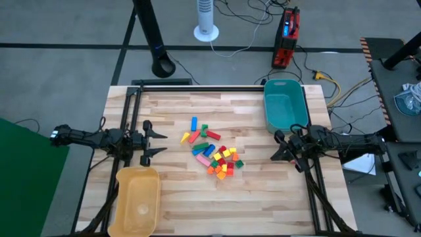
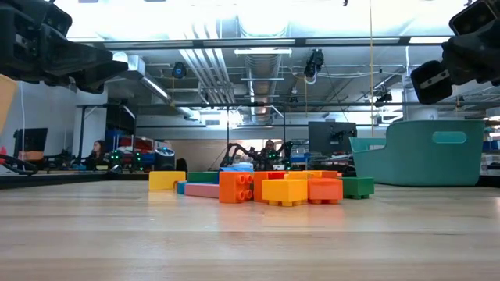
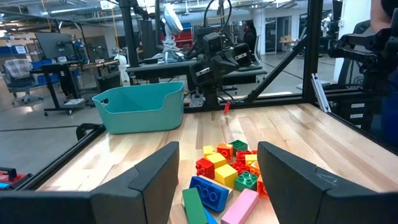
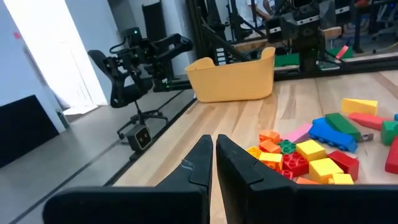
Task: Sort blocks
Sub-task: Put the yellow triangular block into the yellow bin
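Observation:
The blocks (image 1: 214, 153) lie in a loose pile on the wooden table's middle: red, yellow, orange, green, blue and pink pieces, resting flat on the boards. They also show in the low view (image 2: 266, 187), the left wrist view (image 3: 227, 177) and the right wrist view (image 4: 317, 152). My left gripper (image 1: 158, 143) hovers open at the table's left side, above the table, left of the pile. My right gripper (image 1: 279, 146) hovers shut at the right side, right of the pile. Both are empty.
A teal bin (image 1: 285, 104) stands at the far right of the table. A yellow tray (image 1: 138, 199) stands at the near left corner. A black frame (image 1: 197, 86) runs along the table's far edge. Bare boards lie between each gripper and the pile.

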Controlling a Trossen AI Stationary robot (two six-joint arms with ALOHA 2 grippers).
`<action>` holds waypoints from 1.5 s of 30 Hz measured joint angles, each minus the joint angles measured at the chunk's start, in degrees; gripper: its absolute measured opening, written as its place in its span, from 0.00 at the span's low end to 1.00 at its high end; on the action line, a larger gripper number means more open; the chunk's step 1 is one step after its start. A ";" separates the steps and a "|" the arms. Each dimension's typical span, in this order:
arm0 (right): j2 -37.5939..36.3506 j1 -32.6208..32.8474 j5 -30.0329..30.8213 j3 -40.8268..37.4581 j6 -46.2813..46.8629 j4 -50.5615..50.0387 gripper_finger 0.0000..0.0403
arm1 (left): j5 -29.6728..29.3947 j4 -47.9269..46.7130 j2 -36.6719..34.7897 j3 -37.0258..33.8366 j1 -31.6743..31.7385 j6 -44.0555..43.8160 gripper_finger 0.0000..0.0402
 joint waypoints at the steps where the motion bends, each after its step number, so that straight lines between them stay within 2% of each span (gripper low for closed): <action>1: -0.01 0.00 -0.01 0.00 0.32 0.00 0.03 | 0.00 -0.02 0.02 0.00 0.02 0.00 0.51; 4: -0.01 0.00 -0.02 0.04 0.60 -0.04 0.03 | 0.00 -0.02 0.02 0.00 0.02 0.01 0.51; 7: -0.01 0.02 1.23 0.93 -3.74 -0.61 0.03 | 0.00 0.00 0.02 0.01 0.01 0.01 0.51; 10: -0.01 0.02 6.66 2.79 -8.61 -0.31 0.03 | 0.00 0.00 0.02 0.02 0.00 0.01 0.51; 13: 0.40 0.02 13.68 5.07 -8.87 -0.32 0.03 | -0.01 -0.01 0.02 0.00 0.01 0.01 0.51; 15: 0.58 0.02 19.25 6.42 -5.49 -1.46 0.03 | -0.01 0.00 0.02 0.01 0.02 0.02 0.51; 18: 0.91 0.00 26.99 7.97 4.45 -3.06 0.03 | -0.01 0.00 0.02 0.00 0.02 0.01 0.51; 25: 2.45 0.00 37.81 12.46 26.41 -1.73 0.03 | -0.02 0.00 0.02 0.00 0.02 0.00 0.51; 30: 6.92 0.01 39.22 19.54 23.72 -1.71 0.03 | 0.00 0.00 0.02 0.00 0.01 0.00 0.51; 33: 10.71 0.00 42.05 24.20 21.88 -2.14 0.03 | -0.49 0.49 0.02 0.02 0.02 -0.04 0.51; 35: 13.33 0.00 43.03 26.88 20.45 -2.12 0.03 | -1.26 3.10 0.04 0.00 0.02 -5.88 0.51; 36: 14.56 0.00 43.10 28.17 19.98 -2.16 0.03 | -1.96 5.63 0.04 0.00 0.01 -11.46 0.51; 38: 17.08 0.00 43.14 30.44 19.39 -2.19 0.03 | -3.55 12.32 0.04 0.00 0.02 -28.53 0.51; 39: 18.27 0.00 43.24 31.51 19.38 -2.17 0.03 | -5.50 15.30 0.00 0.02 0.13 -33.29 0.51; 41: 20.55 0.00 43.88 33.29 19.37 -2.22 0.03 | -12.24 20.78 0.02 0.02 0.31 -36.48 0.51; 42: 21.66 0.00 44.46 34.11 19.37 -2.20 0.03 | -13.60 23.90 0.02 0.02 0.40 -36.74 0.51; 45: 24.55 0.00 46.65 36.00 19.29 -2.50 0.03 | -9.86 27.06 0.63 2.41 0.28 -30.76 0.51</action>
